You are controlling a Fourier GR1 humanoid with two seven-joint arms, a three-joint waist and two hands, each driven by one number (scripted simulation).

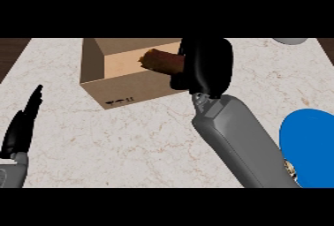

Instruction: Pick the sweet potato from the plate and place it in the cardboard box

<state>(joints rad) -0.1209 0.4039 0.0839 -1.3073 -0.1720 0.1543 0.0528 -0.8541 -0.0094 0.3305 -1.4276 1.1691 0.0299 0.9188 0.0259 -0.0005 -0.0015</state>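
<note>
On my screen I see a pale marble counter (150, 145) with thin beige veins, and it fills almost the whole frame. In the upper left corner there is a dark wooden strip (13, 48). At the top right edge a small grey object (291, 40) shows only in part, and I cannot tell what it is.

The cardboard box (111, 88) stands in the upper centre, open at the top. The blue plate (313, 132) is at the right edge, well apart from the box.

The right hand (207, 62) is at the right side of the box opening. Its fingers are curled around the sweet potato (160, 62). The brown end of the sweet potato comes out to the left of the hand, over the inside of the box. I cannot tell if it touches the bottom of the box.

The left hand (20, 128) rests at the lower left edge, with the fingers straight and pointing up, and it holds nothing.
</note>
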